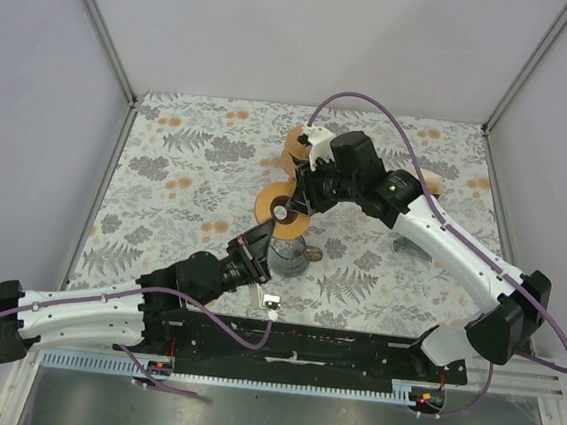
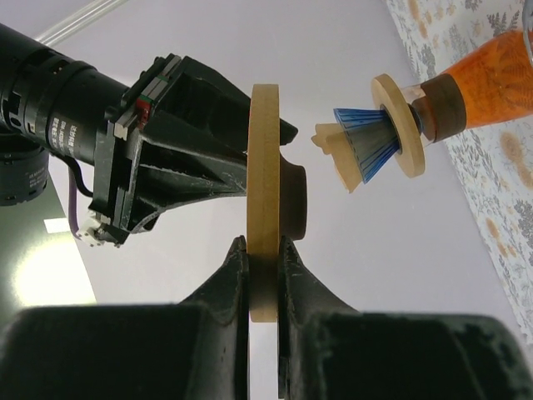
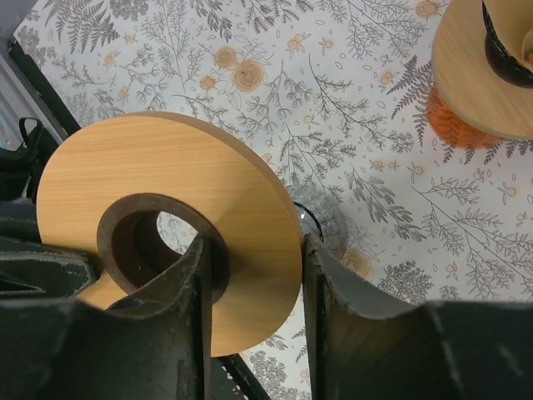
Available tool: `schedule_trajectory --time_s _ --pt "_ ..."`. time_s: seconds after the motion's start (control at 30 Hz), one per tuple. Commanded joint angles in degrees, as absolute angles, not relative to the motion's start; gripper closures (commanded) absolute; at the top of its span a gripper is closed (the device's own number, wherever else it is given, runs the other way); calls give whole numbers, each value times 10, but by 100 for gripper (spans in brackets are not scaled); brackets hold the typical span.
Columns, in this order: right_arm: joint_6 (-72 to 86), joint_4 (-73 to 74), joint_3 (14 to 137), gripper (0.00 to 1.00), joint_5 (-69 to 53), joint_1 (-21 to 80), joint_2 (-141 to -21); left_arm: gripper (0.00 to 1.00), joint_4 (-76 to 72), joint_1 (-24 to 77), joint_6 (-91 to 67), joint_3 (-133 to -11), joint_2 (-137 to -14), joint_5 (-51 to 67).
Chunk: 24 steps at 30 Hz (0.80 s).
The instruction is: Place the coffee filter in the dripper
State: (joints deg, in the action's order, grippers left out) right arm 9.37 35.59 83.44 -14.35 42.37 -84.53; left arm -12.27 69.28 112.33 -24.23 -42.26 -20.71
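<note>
A round wooden dripper ring (image 1: 274, 204) with a dark collar round its hole is held in the air above a clear glass carafe (image 1: 289, 255). My left gripper (image 1: 264, 233) is shut on the ring's edge (image 2: 265, 208), one finger on each face. My right gripper (image 1: 297, 200) spans the ring (image 3: 166, 175), with one finger in the hole and the other against the outer rim. A cream paper filter (image 2: 331, 140) sits in a blue ribbed cone (image 2: 366, 142) on a second wooden ring over an orange carafe (image 2: 491, 75).
The second dripper set (image 1: 296, 145) stands behind my right wrist and shows at the top right of the right wrist view (image 3: 475, 75). A small metal stand (image 1: 408, 247) lies at the right. A small white piece (image 1: 271, 300) is part of my left gripper's camera mount.
</note>
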Motion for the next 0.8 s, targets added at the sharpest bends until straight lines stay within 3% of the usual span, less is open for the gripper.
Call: schedule_trajectory --time_s 0.0,0.07,0.1,0.13,0.2,0.23,0.4,0.5,0.6,0.77 --pt "96 340 856 76 -142 426 -853 98 -178 696 1253 -251 -417 -191" --pt "95 340 853 96 -136 427 -852 98 -186 696 1249 -250 -417 -192" --pt "94 342 851 100 -127 426 -852 98 -198 696 1244 -249 -417 -186" --pt "94 342 848 100 -113 425 -849 85 -206 697 1237 -249 -416 -184" --pt "91 347 842 100 -84 424 -843 36 -216 697 1229 -250 -420 -192" --pt "89 351 839 100 -75 421 -840 17 -216 696 1222 -253 -423 -206" --pt "84 358 816 100 -59 395 -825 12 -153 696 1087 -311 -464 -329" --pt "79 358 795 100 -49 381 -822 10 55 695 844 -435 -509 -403" --pt "74 359 781 100 -46 378 -831 9 269 678 631 -539 -543 -362" --pt "70 345 757 100 -76 379 -852 6 423 566 455 -618 -592 -271"
